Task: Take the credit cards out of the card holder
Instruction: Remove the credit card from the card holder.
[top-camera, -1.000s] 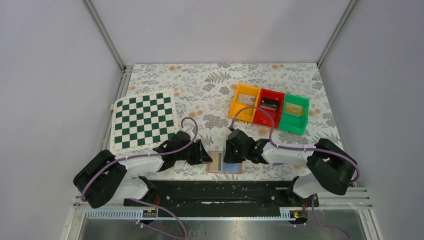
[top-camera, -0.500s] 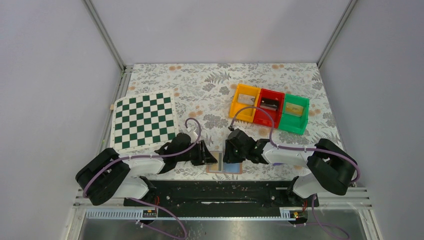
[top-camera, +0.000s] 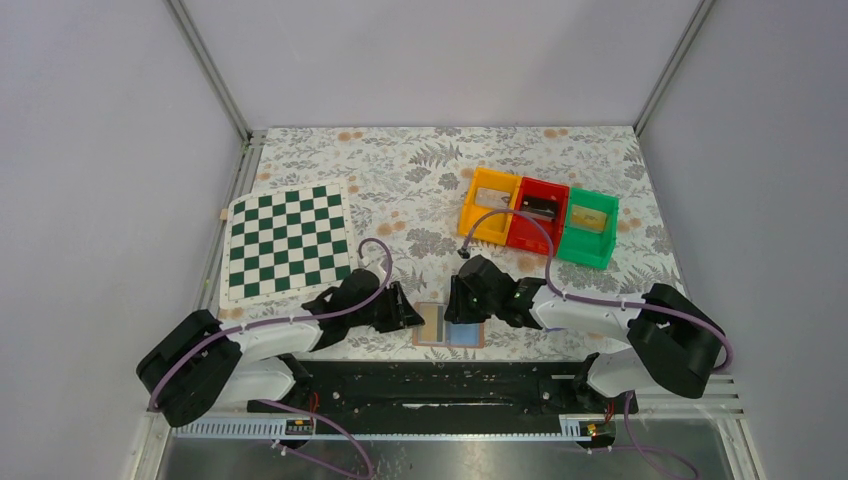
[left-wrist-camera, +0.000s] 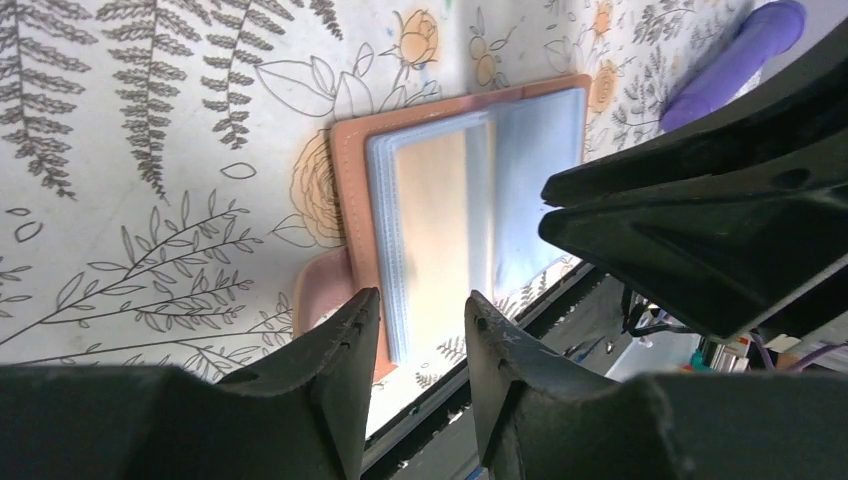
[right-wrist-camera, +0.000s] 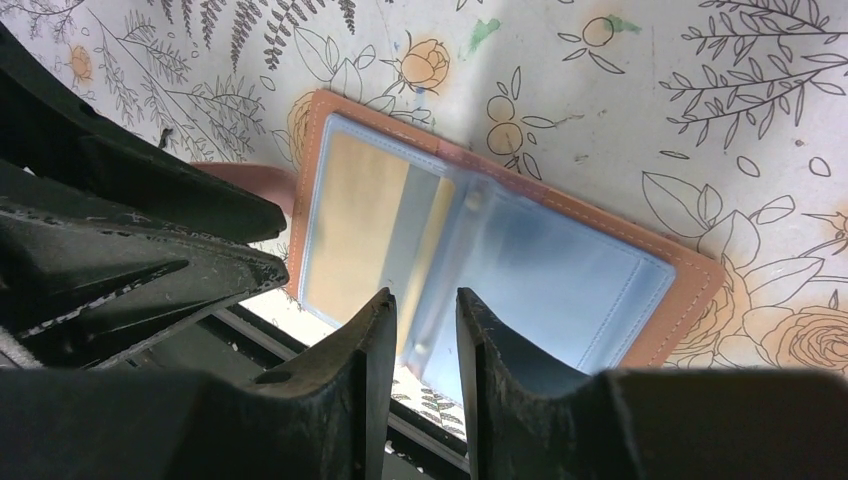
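The tan card holder (top-camera: 448, 325) lies open near the table's front edge, between my two grippers. Its inside is pale blue with clear sleeves. A yellowish credit card (right-wrist-camera: 350, 215) sits in its left half, also in the left wrist view (left-wrist-camera: 440, 220). A clear sleeve leaf (right-wrist-camera: 455, 235) stands partly raised at the fold. My left gripper (top-camera: 415, 315) is open and empty at the holder's left edge (left-wrist-camera: 345, 190). My right gripper (top-camera: 462, 310) is open just above the fold, its fingertips (right-wrist-camera: 380, 310) on either side of the raised leaf. Other cards are hidden.
A green-and-white chessboard (top-camera: 288, 243) lies at the left. Orange (top-camera: 490, 205), red (top-camera: 540, 215) and green (top-camera: 588, 228) bins stand at the back right. The black base rail (top-camera: 450, 385) runs just in front of the holder.
The left gripper moved in toward the holder's fold, where a leaf stood up, then drew back left. The holder now lies open with the yellowish card showing. The right gripper stayed over the fold.
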